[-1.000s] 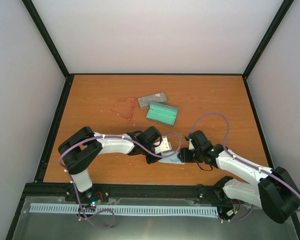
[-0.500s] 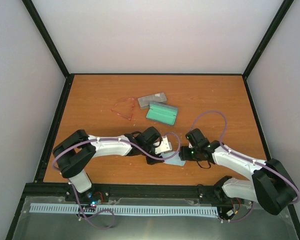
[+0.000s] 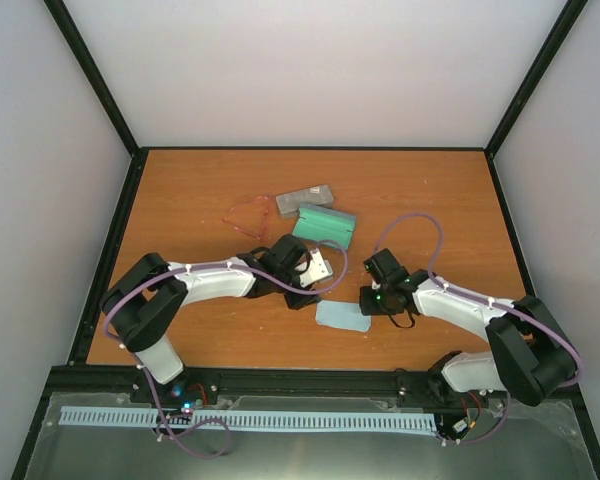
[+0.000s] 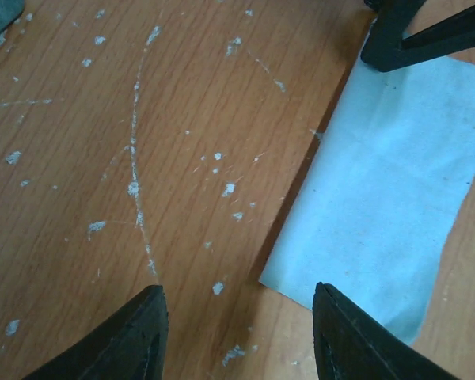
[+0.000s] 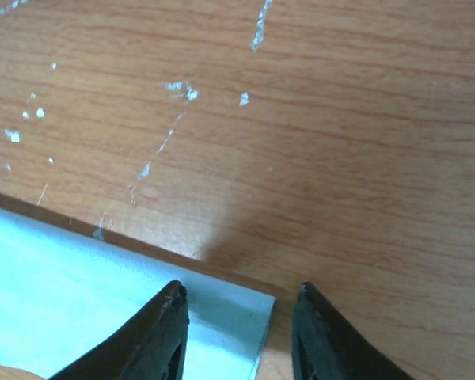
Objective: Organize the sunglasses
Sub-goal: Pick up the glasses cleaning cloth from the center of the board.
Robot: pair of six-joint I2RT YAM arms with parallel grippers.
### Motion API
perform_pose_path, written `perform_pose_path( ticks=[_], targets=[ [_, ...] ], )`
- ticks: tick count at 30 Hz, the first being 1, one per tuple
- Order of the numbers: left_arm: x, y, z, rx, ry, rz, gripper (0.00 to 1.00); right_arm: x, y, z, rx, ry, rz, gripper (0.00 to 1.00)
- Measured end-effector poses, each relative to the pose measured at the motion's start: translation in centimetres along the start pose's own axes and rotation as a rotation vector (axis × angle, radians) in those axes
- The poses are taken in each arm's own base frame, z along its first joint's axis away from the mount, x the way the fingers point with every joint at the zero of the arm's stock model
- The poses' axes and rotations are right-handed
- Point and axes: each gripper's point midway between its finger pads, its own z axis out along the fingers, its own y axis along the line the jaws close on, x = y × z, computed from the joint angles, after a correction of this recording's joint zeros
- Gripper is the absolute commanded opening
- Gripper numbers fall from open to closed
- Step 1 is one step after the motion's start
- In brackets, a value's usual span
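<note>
The sunglasses (image 3: 248, 217), a thin red-pink frame, lie at the back left of the table, away from both grippers. A pale blue cloth (image 3: 342, 316) lies flat near the front middle. My left gripper (image 3: 302, 292) hovers just left of the cloth, open with nothing in it; in the left wrist view (image 4: 237, 297) its fingers stand over bare wood beside the cloth (image 4: 380, 198). My right gripper (image 3: 366, 300) is at the cloth's right corner. In the right wrist view (image 5: 237, 293) its jaws are apart, straddling the cloth's corner (image 5: 79, 301).
A grey case (image 3: 305, 200) and a green case (image 3: 324, 226) lie side by side behind the grippers, right of the sunglasses. The wooden table (image 3: 180, 190) has black rails along its edges and white walls around it. The right gripper's fingers (image 4: 412, 39) show in the left wrist view.
My left gripper has opened, let go of the cloth and drawn back to the upper left. The right gripper has moved left to the cloth's corner, its jaws narrowing.
</note>
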Motion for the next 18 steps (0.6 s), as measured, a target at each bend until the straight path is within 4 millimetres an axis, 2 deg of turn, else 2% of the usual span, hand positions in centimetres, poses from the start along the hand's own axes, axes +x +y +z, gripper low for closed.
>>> perform_pose_path(
  ticks=[7, 13, 18],
  targets=[
    [0.5, 0.7, 1.2, 0.006, 0.032, -0.027, 0.52, -0.1, 0.7, 0.3, -0.024, 0.012, -0.009, 0.2],
    [0.6, 0.9, 1.8, 0.015, 0.048, -0.043, 0.56, 0.5, 1.1, 0.4, -0.04, 0.038, -0.019, 0.04],
    [0.6, 1.1, 2.1, 0.016, 0.053, -0.047, 0.56, 0.8, 1.1, 0.4, -0.043, 0.052, -0.018, 0.03]
  ],
)
